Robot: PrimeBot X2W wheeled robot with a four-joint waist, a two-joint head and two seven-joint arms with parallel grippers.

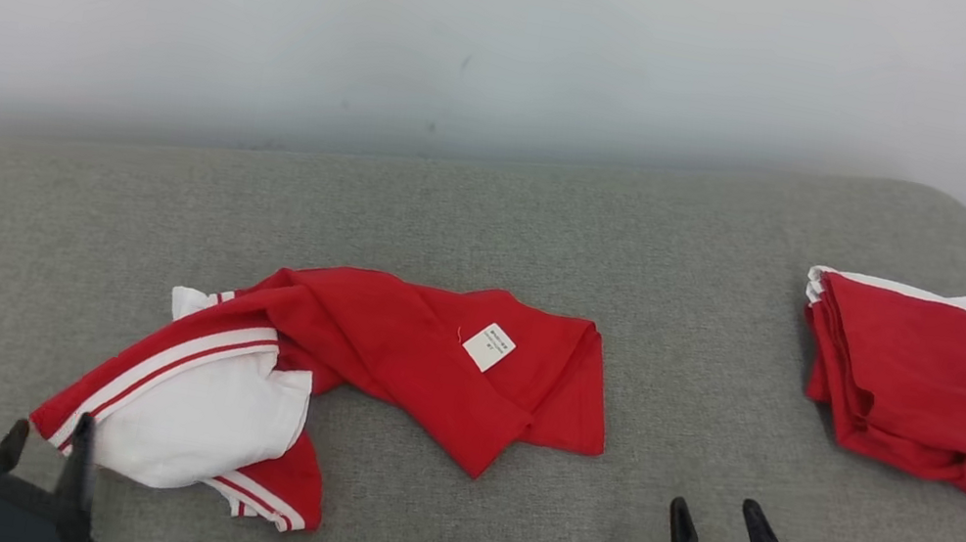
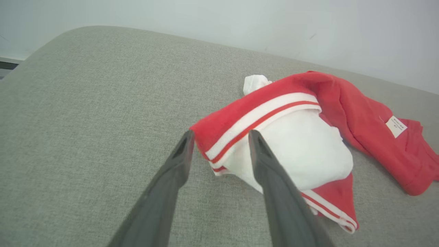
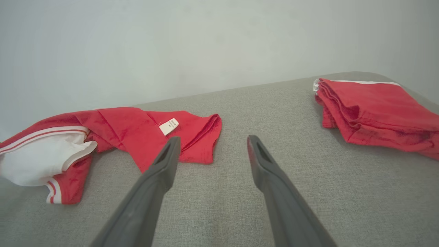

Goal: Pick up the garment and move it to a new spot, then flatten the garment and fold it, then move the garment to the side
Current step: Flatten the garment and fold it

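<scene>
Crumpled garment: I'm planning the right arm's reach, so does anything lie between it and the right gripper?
Nothing visible: bare grey cushion separates the right gripper from the crumpled garment; the folded garment lies farther right.

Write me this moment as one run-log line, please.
crumpled garment: unfolded, centre-left of cushion | left hand: open at its striped corner | right hand: open, empty | folded garment: at right

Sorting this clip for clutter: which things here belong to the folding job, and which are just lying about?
In the job:
- crumpled red-and-white garment, not yet flattened
- left hand, open at its striped corner
- right hand, open over bare cushion

Lying about:
- folded red garment, far right
- grey cushion underneath
- white wall
</scene>
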